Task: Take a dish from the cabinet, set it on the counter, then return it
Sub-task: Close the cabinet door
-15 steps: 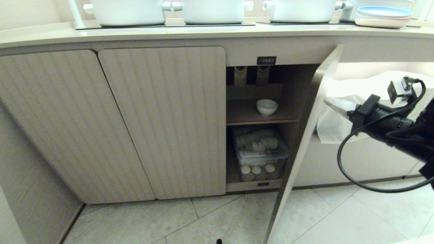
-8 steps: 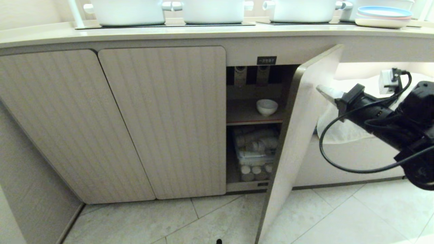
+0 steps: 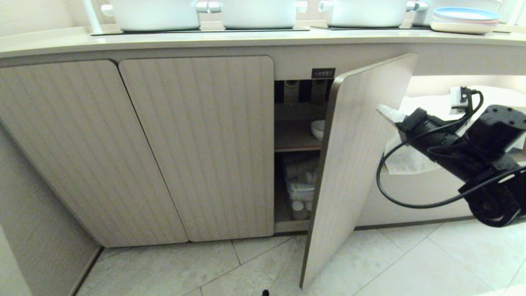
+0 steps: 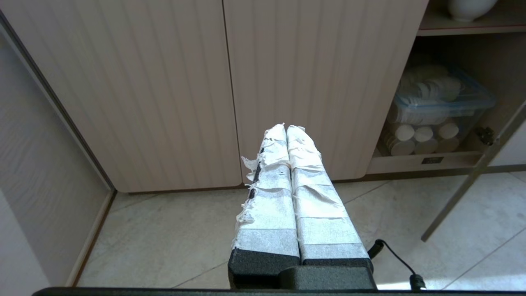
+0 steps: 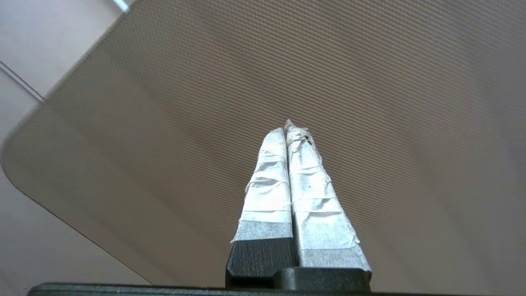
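Beige cabinet [image 3: 353,164], black label [image 3: 323,73] (lettering unreadable)

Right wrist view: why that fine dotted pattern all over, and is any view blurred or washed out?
Right wrist view: the cabinet door fills it at close range, its surface showing a fine weave pattern, soft toward the edges. Head view: bright glow under the counter at right; straight edges bow. Left wrist view: sharp, evenly lit.

A kitchen. Long cream counter [image 3: 246,41] with inset black cooktop panels [image 3: 197,30], white pots [image 3: 154,14], stacked plates [image 3: 464,18]. Fluted cabinet doors [image 3: 197,148] below, tiled floor [image 3: 411,267]
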